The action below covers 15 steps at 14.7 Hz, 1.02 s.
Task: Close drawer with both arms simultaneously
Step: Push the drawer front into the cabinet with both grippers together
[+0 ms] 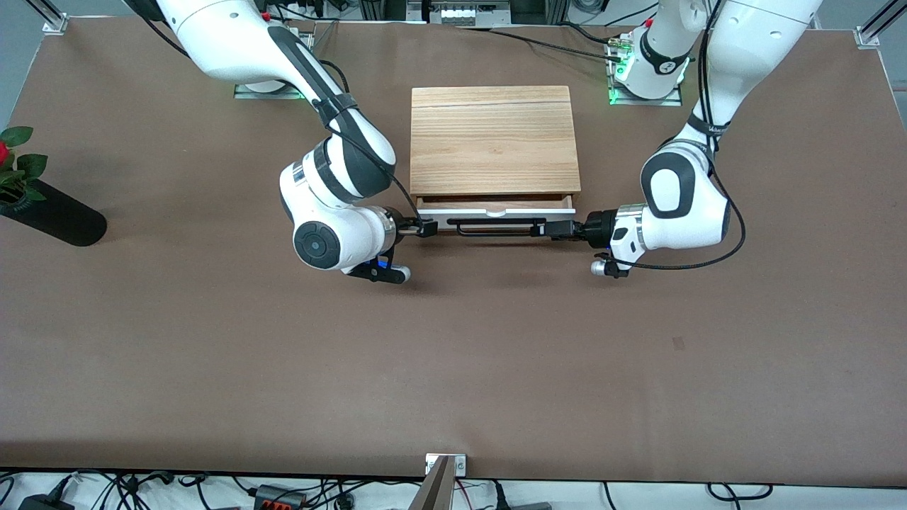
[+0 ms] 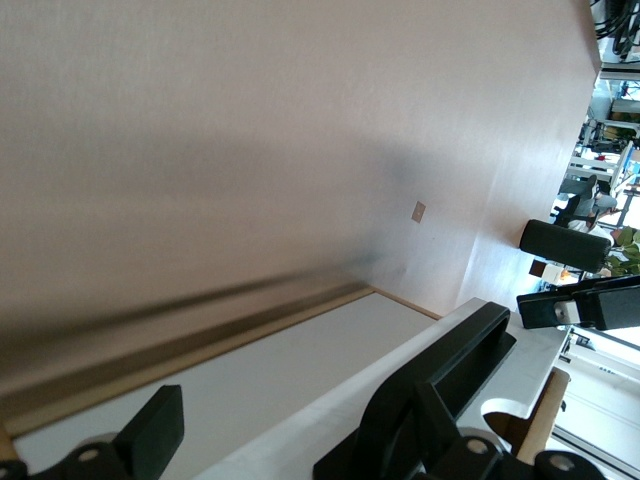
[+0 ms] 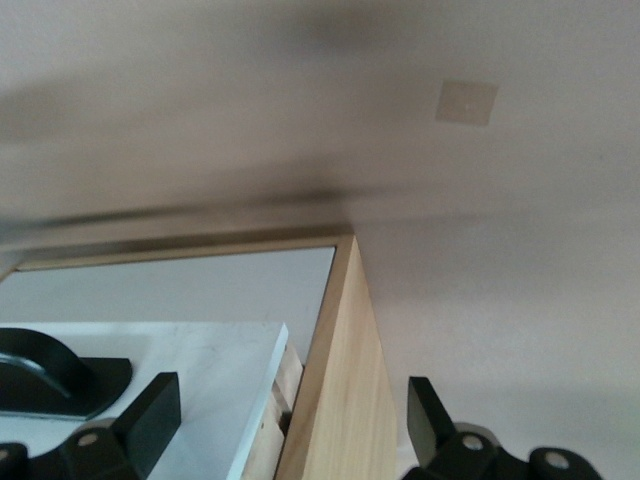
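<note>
The drawer [image 1: 496,210] stands a little way out of the light wooden casing [image 1: 492,138], with a strip of reddish-brown inside showing above its white front and its black bar handle [image 1: 496,227] toward the front camera. My left gripper [image 1: 544,229] is open at the handle's end toward the left arm's end of the table; in the left wrist view [image 2: 290,410] the white front [image 2: 300,380] and the handle [image 2: 470,345] lie between its fingers. My right gripper [image 1: 427,228] is open at the drawer's other end; in the right wrist view [image 3: 292,395] it straddles the casing's side wall [image 3: 340,400] and the white front's corner [image 3: 200,370].
A black vase [image 1: 57,218] with a red flower lies at the right arm's end of the table. A small tape mark [image 1: 678,343] is on the brown tabletop nearer the front camera. Both arm bases stand beside the casing's back.
</note>
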Each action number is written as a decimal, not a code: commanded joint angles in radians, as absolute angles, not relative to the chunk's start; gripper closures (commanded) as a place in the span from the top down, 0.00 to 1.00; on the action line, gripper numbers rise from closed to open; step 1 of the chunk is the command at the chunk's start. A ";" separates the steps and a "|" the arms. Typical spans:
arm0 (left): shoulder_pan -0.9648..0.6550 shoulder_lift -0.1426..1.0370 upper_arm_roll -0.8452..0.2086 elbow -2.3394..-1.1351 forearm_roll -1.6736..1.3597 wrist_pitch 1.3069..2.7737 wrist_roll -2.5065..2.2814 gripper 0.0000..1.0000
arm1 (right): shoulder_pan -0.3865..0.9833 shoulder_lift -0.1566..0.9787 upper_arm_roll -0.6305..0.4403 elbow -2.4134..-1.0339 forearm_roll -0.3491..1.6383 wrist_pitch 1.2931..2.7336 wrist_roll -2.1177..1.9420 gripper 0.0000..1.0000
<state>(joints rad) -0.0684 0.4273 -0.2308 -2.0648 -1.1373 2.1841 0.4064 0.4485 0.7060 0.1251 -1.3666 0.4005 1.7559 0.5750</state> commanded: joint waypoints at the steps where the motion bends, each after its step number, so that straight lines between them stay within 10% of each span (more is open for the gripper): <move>1: -0.067 0.376 -0.258 -2.123 -1.161 2.189 0.339 1.00 | 0.446 0.709 0.140 -1.362 0.423 1.698 0.560 1.00; 15: -0.058 0.374 -0.299 -2.149 -1.158 2.175 0.215 1.00 | 0.419 0.712 0.129 -1.307 0.456 1.623 0.537 1.00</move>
